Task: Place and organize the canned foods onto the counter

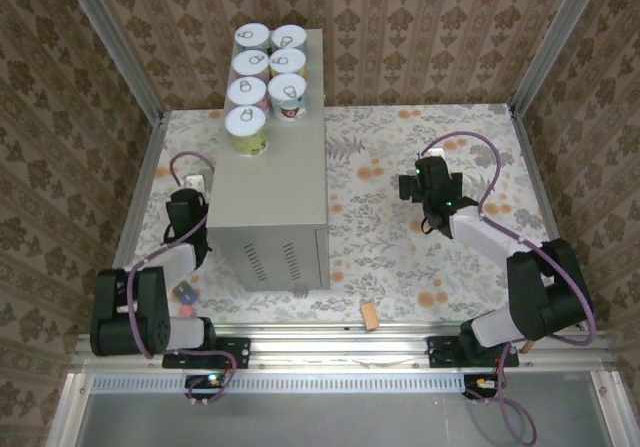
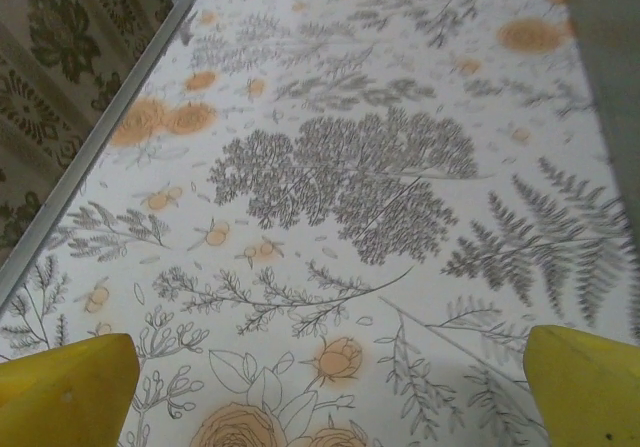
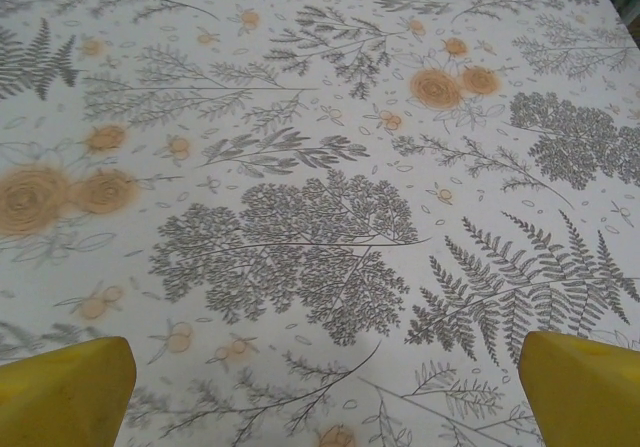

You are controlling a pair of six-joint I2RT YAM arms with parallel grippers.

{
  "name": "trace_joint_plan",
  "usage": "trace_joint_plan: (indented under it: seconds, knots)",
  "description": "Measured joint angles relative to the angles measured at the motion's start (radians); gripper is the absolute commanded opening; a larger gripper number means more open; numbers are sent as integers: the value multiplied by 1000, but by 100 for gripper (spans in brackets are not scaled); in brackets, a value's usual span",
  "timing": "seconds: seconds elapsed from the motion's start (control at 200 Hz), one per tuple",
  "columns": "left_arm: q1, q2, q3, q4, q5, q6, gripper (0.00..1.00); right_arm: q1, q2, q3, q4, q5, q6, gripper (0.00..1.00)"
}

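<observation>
1. All seven canned foods (image 1: pixel 250 64) stand in two rows at the far end of the counter (image 1: pixel 270 192); placing looks finished.
2. My left jaws and right jaws gape wide, empty, above the floral floor (image 1: pixel 380 217).
3. Next, I judge, only a check of the rows.

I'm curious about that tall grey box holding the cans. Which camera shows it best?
The top external view: the counter appears whole, cans at its far end. The left wrist view catches a grey strip of its side; the right wrist view faces the floral table.
</observation>
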Motion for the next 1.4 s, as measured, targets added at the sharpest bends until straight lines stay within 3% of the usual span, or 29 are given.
trace_joint_plan:
  seconds: [0.235,0.475,0.835,1.4]
  knots:
    - [-40,183,-92,355,-29,37,100,-100,6,-65,182,-30,-39,100]
    - [-42,203,-120,511,-54,41,100,-196,-3,-85,195,-83,-48,100]
    - [-25,203,-103,510,-51,40,100,-238,-38,-279,370,-153,-48,100]
    - [-15,203,-89,463,-32,40,100,-243,64,-370,692,-282,-61,100]
